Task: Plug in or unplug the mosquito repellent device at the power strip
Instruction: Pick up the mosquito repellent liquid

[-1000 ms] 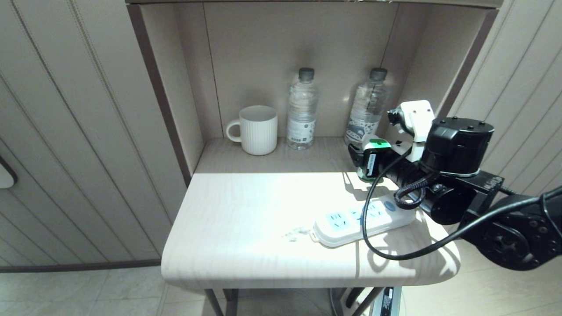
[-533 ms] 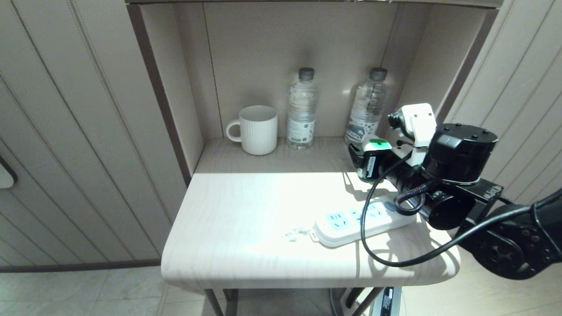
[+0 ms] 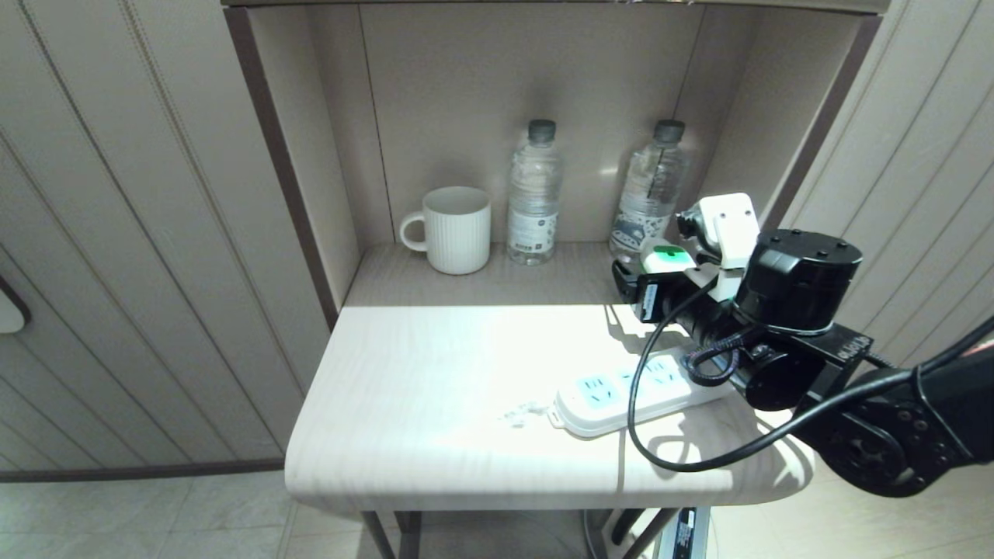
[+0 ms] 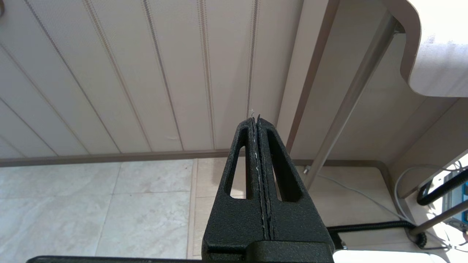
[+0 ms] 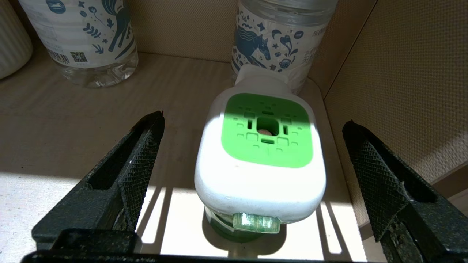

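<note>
Since a second ago the right gripper point(image 5: 252, 146) has stayed almost still around the mosquito repellent device point(image 5: 261, 160). Its jaws stand wide apart, one finger on each side of the white-and-green head, neither touching it. Behind the gripper, nearer the robot, the power strip point(image 3: 621, 392) lies flat with all its sockets free, partly under the arm's black cable. So the device is unplugged and not yet grasped: closing, lifting, carrying it back to the strip and pushing it in all look to remain. Room is tight: the alcove side wall point(image 5: 402, 91) runs just beside the outer finger, and a water bottle point(image 5: 278, 40) stands just beyond the device. The left gripper point(image 4: 257, 120) hangs pressed together below the table edge.
</note>
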You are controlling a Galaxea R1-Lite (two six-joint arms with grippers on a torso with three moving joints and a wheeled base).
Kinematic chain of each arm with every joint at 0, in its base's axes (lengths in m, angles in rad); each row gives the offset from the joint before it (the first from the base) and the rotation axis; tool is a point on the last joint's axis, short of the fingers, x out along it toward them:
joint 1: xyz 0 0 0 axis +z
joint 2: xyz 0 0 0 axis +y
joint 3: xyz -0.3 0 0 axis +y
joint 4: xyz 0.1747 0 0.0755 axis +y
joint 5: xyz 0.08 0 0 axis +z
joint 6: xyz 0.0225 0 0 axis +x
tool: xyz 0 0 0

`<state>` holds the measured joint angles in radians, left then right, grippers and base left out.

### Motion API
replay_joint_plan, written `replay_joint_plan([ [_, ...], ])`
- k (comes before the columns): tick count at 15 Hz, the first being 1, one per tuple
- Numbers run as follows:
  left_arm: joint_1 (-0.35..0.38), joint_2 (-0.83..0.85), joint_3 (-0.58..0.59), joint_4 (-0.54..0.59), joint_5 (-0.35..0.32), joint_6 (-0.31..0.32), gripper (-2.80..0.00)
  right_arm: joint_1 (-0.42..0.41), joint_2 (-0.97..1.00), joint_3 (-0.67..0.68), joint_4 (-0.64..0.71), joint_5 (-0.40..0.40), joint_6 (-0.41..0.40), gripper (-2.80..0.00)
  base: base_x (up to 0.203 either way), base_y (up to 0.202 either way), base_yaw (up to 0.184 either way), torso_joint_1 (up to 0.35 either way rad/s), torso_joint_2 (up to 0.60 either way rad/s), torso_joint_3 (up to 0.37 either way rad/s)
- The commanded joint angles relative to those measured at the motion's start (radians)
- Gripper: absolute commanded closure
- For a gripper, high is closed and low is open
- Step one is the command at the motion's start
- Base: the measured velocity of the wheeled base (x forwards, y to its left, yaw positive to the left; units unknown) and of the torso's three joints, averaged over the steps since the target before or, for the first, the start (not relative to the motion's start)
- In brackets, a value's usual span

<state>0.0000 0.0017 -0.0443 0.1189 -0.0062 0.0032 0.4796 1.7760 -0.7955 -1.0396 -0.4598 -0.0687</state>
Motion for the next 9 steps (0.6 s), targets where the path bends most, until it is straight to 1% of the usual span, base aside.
replay_joint_plan([
  [1,0.001,0.000,0.000,0.001,0.000,0.000,0.00,0.001,0.005,-0.010,-0.005,-0.003,-0.002,-2.80,0.000,0.000,0.000,0.000,0.00,0.000],
  [4,0.002,0.000,0.000,0.001,0.000,0.000,0.00,0.001,0.004,-0.012,-0.005,-0.005,-0.001,-2.80,0.000,0.000,0.000,0.000,0.00,0.000],
  [5,0.001,0.000,0.000,0.001,0.000,0.000,0.00,0.001,0.003,-0.013,-0.004,-0.007,-0.002,-0.77,0.000,0.000,0.000,0.000,0.00,0.000],
  [6,0.000,0.000,0.000,0.001,0.000,0.000,0.00,0.001,0.003,-0.016,-0.004,-0.007,-0.002,0.00,0.000,0.000,0.000,0.000,0.00,0.000],
  [9,0.000,0.001,0.000,0.001,0.000,0.000,0.00,-0.001,0.004,-0.014,-0.004,-0.005,-0.003,0.00,0.000,0.000,0.000,0.000,0.00,0.000],
])
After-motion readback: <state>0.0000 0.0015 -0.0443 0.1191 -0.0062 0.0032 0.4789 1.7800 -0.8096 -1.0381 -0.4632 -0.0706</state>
